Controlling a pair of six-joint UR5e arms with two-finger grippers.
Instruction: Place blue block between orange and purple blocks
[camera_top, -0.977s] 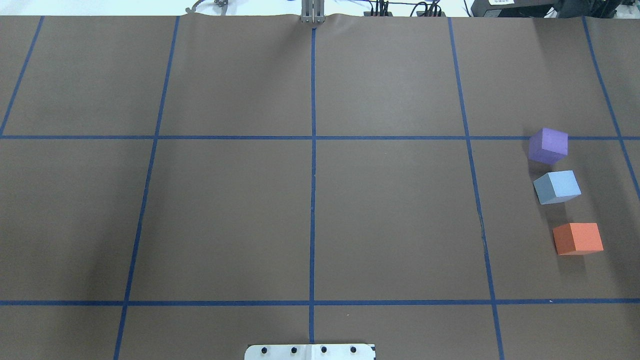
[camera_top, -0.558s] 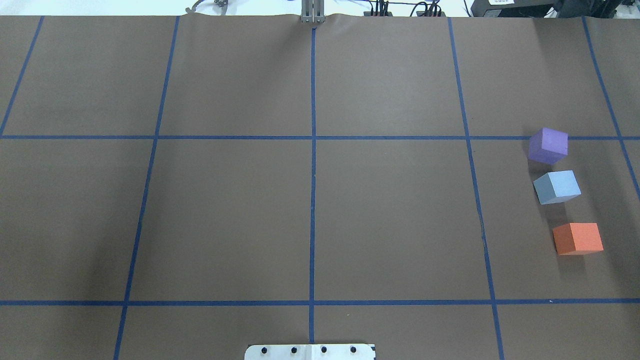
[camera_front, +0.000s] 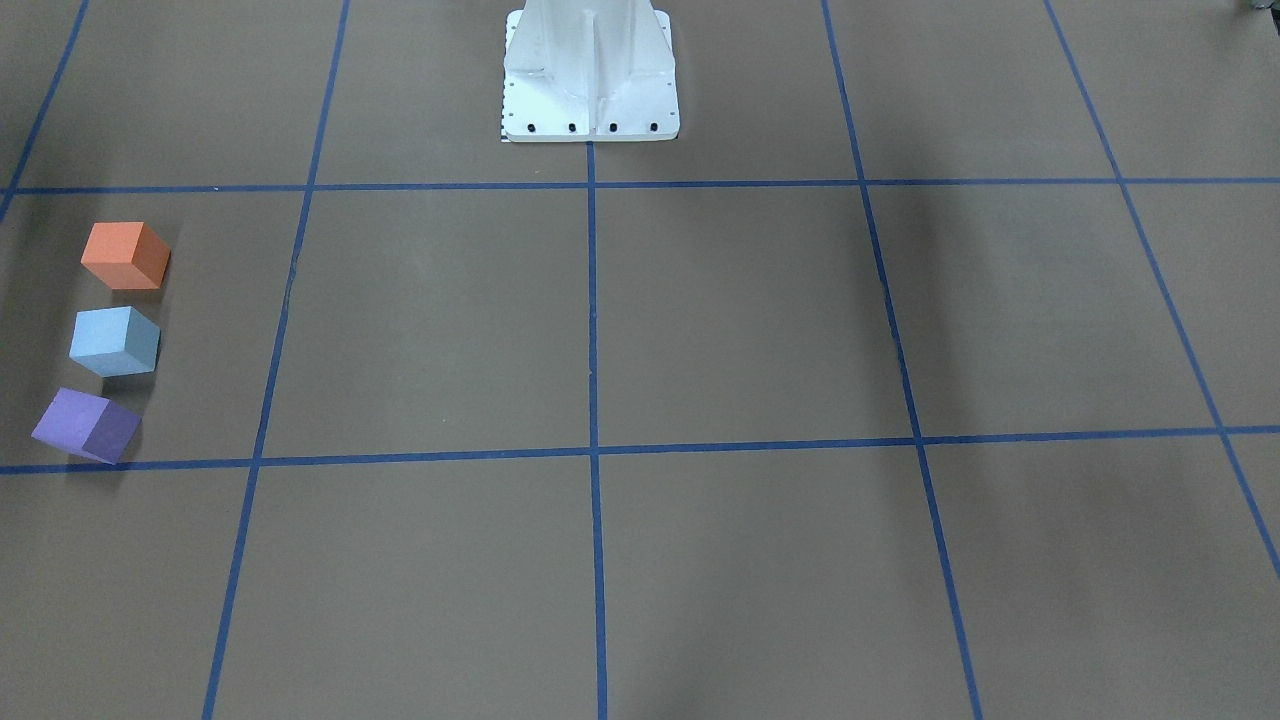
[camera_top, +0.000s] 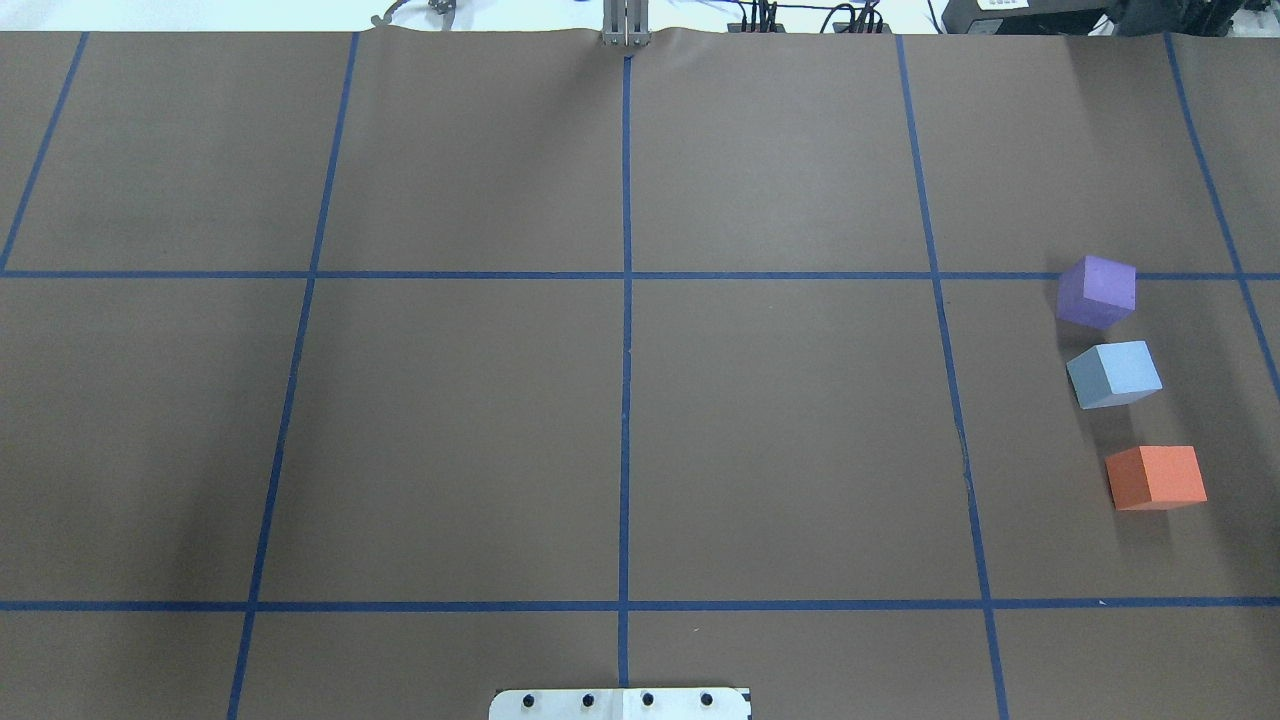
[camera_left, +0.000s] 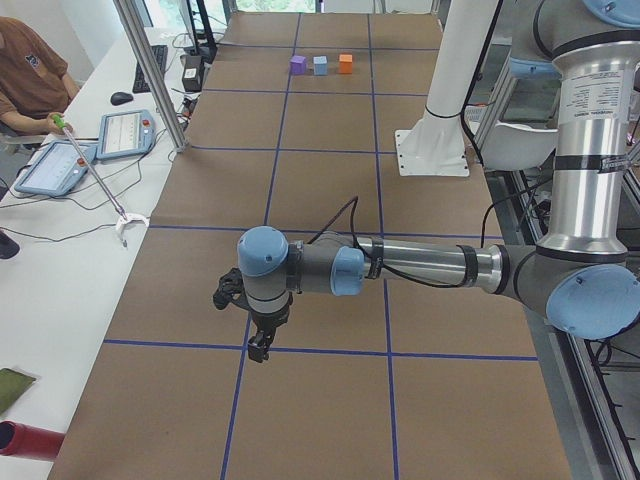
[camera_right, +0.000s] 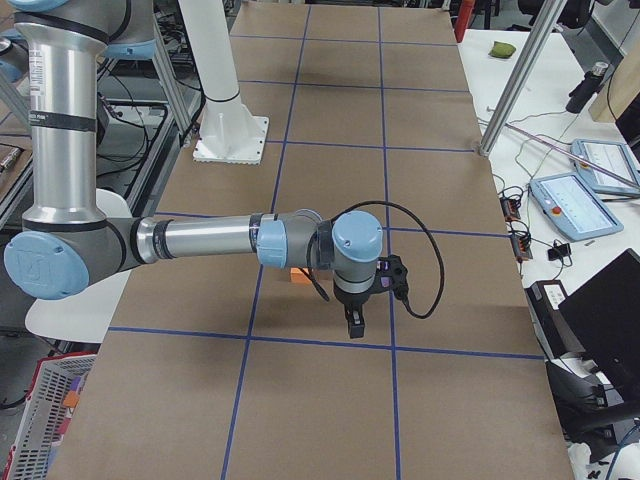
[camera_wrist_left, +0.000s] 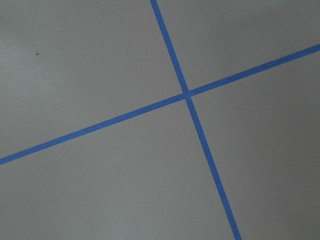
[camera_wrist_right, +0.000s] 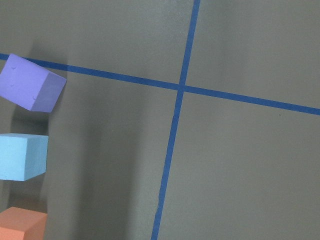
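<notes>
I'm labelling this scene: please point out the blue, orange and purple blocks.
blue block (camera_top: 1130, 368): overhead exterior view, on its top face.
orange block (camera_top: 1170, 474): overhead exterior view, on its top face.
purple block (camera_top: 1110, 285): overhead exterior view, on its top face.

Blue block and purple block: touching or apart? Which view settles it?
Apart. The right wrist view shows bare table between the blue block and the purple block.
</notes>
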